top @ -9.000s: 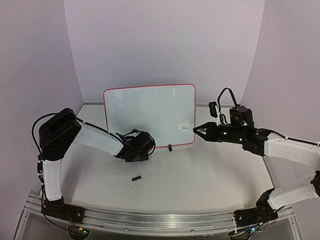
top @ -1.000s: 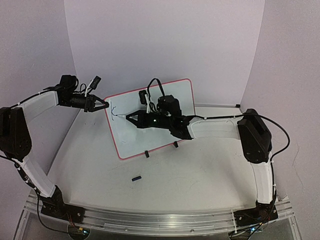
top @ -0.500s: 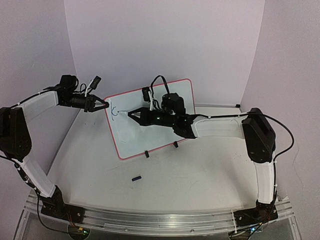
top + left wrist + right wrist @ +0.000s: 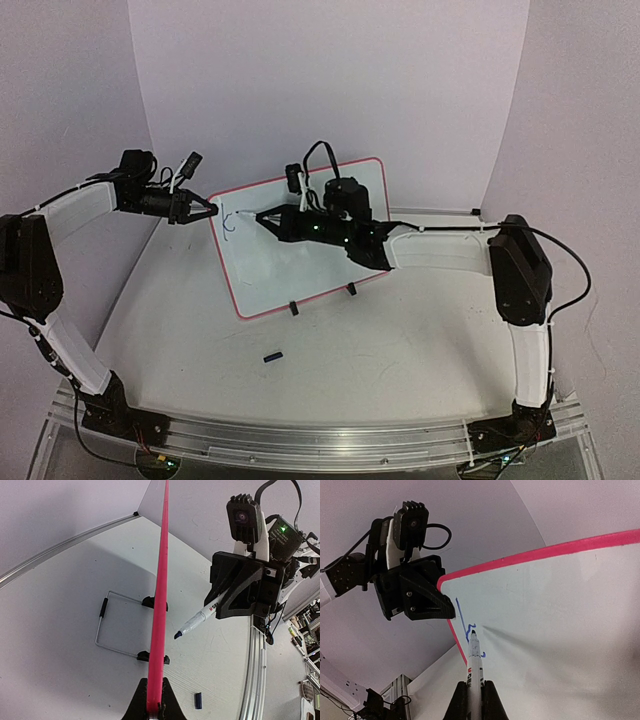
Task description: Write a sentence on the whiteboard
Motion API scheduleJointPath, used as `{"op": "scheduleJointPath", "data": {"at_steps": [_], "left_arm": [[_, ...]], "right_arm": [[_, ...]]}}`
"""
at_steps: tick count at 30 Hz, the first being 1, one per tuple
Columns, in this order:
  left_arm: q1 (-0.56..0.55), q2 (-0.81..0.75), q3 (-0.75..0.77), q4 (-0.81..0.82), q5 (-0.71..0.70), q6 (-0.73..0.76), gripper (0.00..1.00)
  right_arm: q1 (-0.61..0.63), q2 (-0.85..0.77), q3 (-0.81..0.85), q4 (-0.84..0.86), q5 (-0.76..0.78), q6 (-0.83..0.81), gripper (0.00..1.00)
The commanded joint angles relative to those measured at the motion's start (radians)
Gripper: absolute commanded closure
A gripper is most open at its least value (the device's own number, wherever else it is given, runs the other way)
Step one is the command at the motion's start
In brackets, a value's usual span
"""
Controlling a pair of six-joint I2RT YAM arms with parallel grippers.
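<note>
The whiteboard (image 4: 275, 285) stands tilted on its black feet at mid-table. My left gripper (image 4: 210, 208) is shut on its red rim at the upper left corner, seen edge-on in the left wrist view (image 4: 160, 605). My right gripper (image 4: 275, 222) is shut on a white marker pen (image 4: 475, 662). The pen's tip is at the board's upper left, by the first blue strokes of the sentence (image 4: 463, 622). In the left wrist view the marker pen (image 4: 200, 617) shows a small gap to the board, so I cannot tell if it touches.
A small dark marker cap (image 4: 272, 356) lies on the table in front of the board and shows in the left wrist view (image 4: 198, 700). A wire stand (image 4: 107, 630) props the board from behind. Pale walls close in left, back and right.
Nine seconds ago the board stood square at the back, unmarked, with both arms low. Over the last second the right gripper moved the marker up and slightly right, and the blue strokes grew.
</note>
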Motion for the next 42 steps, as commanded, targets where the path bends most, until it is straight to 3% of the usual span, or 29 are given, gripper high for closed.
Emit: {"op": "scheduleJointPath", "data": {"at_steps": [1,26,42], "left_arm": [[-0.009,-0.021,0.009,-0.060,-0.054,0.024,1.00],[-0.009,-0.025,0.011,-0.059,-0.057,0.024,1.00],[-0.009,-0.027,0.011,-0.061,-0.057,0.025,1.00]], "right_arm": [[-0.007,0.021,0.057,-0.008,0.021,-0.011,1.00],[-0.012,0.008,-0.018,-0.039,0.031,0.004,1.00],[-0.013,-0.092,-0.074,0.044,-0.068,-0.004,1.00]]}}
